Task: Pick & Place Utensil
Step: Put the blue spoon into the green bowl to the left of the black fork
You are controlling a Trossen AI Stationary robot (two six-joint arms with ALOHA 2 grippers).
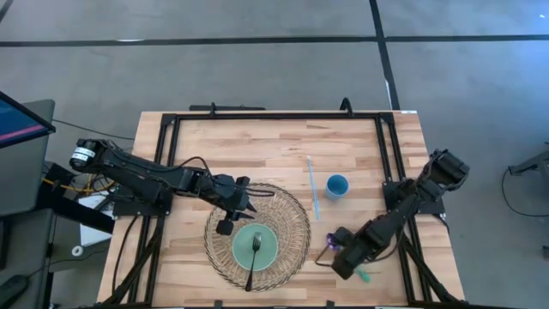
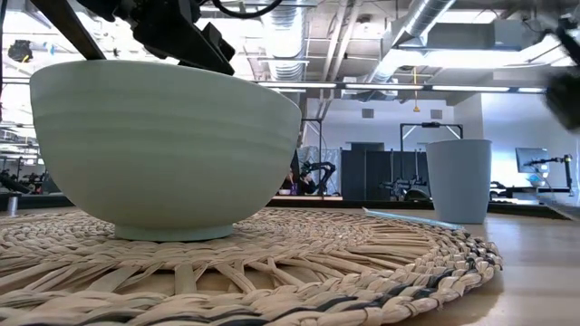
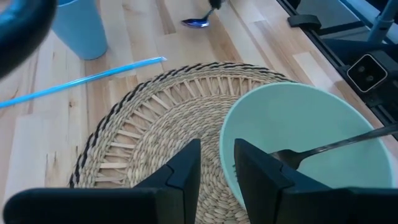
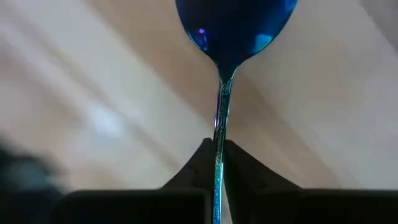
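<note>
Spoon [image 4: 219,74] sits pinched by its handle in the right gripper [image 4: 216,152] to the right of the placemat, so carrying looks under way; next, I judge, comes a move toward the bowl [image 1: 256,246], while the left gripper [image 3: 216,167], fingers narrowly apart and empty, waits beside it.

place: robotics lab | signs: exposed ceiling ducts [image 2: 426,18], other robot rigs [image 2: 317,172], monitor [image 2: 530,160]

A grey floor [image 1: 257,69] is crossed by dark lines beyond the wooden table [image 1: 257,137]. A monitor [image 1: 21,120] is seen at the left. In the low view, ceiling ducts [image 2: 426,23] and strip lights [image 2: 471,88] are shown overhead, and dark cabinets [image 2: 367,172] are set against the far wall.
</note>
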